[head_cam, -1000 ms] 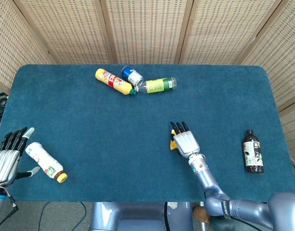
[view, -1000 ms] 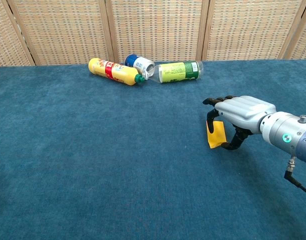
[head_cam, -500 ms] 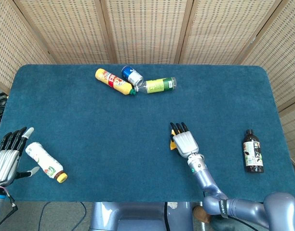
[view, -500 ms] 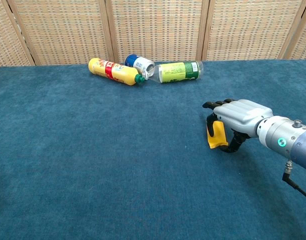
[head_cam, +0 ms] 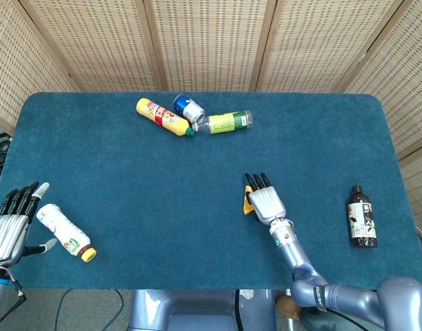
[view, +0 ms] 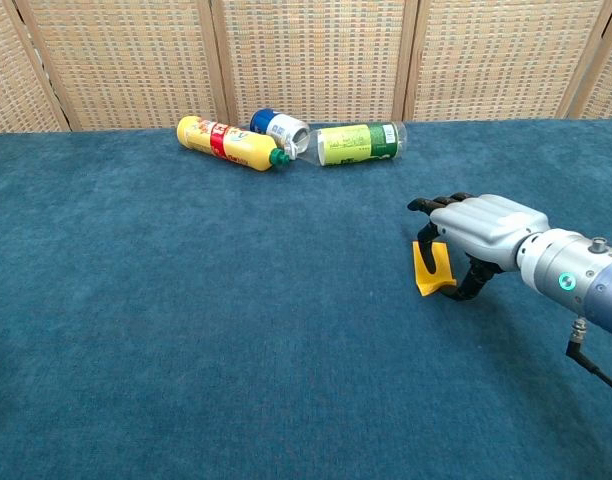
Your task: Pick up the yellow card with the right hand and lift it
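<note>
The yellow card [view: 427, 268] lies on the blue cloth under my right hand [view: 481, 235], its near edge bent up. The fingers curl over its far side and the thumb [view: 471, 287] hooks in from behind, but the card is not yet pinched between them. Seen from the head view, only a sliver of the yellow card [head_cam: 247, 203] shows at the left edge of my right hand [head_cam: 266, 201], which lies palm down. My left hand [head_cam: 7, 227] is at the table's near left corner with its fingers spread, holding nothing.
A white bottle [head_cam: 63, 232] lies just right of my left hand. A yellow bottle [head_cam: 163, 117], a blue can [head_cam: 189, 108] and a green-labelled bottle [head_cam: 227, 122] lie together at the back. A dark bottle [head_cam: 361, 216] lies near the right edge.
The card looks slightly wider under the right hand. The hand dipped slightly half a second ago and is back near its earlier height. The left hand has not moved.
</note>
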`<state>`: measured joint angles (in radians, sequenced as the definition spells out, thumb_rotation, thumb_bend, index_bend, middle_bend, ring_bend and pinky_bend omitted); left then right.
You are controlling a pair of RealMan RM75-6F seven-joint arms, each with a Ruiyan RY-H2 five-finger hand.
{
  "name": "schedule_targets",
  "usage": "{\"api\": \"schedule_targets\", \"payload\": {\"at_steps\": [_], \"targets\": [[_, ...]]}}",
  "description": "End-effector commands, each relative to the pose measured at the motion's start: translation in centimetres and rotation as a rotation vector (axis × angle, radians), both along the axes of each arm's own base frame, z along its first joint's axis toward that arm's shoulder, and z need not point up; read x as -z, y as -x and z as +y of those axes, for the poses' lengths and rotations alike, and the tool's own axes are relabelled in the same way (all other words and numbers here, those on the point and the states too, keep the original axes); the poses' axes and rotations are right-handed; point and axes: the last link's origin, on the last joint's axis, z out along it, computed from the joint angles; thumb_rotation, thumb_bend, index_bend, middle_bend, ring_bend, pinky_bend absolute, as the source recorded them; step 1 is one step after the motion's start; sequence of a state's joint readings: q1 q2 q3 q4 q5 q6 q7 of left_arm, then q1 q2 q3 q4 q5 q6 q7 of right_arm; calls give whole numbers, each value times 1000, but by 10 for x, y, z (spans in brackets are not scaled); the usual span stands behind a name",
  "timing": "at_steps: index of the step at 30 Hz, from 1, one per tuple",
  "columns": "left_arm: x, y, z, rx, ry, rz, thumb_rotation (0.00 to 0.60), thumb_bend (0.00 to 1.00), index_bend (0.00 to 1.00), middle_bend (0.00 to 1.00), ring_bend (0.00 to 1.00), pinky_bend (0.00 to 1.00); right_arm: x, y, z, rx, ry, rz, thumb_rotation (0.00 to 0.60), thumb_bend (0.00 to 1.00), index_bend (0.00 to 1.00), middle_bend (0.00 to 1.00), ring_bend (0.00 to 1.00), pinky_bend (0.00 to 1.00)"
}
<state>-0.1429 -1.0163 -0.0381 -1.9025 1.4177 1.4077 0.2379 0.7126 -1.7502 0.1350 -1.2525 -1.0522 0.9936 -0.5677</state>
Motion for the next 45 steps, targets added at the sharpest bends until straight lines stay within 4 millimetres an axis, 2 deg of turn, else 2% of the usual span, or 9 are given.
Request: {"api": "schedule_targets", "payload": {"at_steps": [1,8,10,14,24,33,36,42,45], "targets": [[0,0,0,0,0,0,600,0,0,0,0,0,2,0,1,-3,-9,-1,600,507,549,0,0,0],[0,0,0,-1,-1,-2,600,0,0,0,0,0,3,0,0,-2,-18,7,600,655,581,0,0,0],[-1,0,0,-1,-1,-2,600,0,0,0,0,0,3,1,0,1,-19,13,600,679,625,0,0,0],[-1,0,0,-1,0,-3,600,0,0,0,0,0,3,2,-1,3,-16,9,600,684,715,0,0,0],[0,0,0,-1,5,-5,600,0,0,0,0,0,-4,-1,-9,-6,23,-9,600,681,731,0,0,0],[-2,1,1,-7,3,-14,600,0,0,0,0,0,-39,-1,-51,20,212,-66,600,671,736,0,0,0],[-2,1,2,-7,9,-19,600,0,0,0,0,0,-67,3,-67,29,298,-61,600,669,736,0,0,0],[-2,1,1,-1,19,-22,600,0,0,0,0,0,-83,-3,-64,33,290,-109,600,667,737,0,0,0],[-3,0,0,6,23,-25,600,0,0,0,0,0,-86,-16,-54,40,206,-224,600,666,738,0,0,0]]}}
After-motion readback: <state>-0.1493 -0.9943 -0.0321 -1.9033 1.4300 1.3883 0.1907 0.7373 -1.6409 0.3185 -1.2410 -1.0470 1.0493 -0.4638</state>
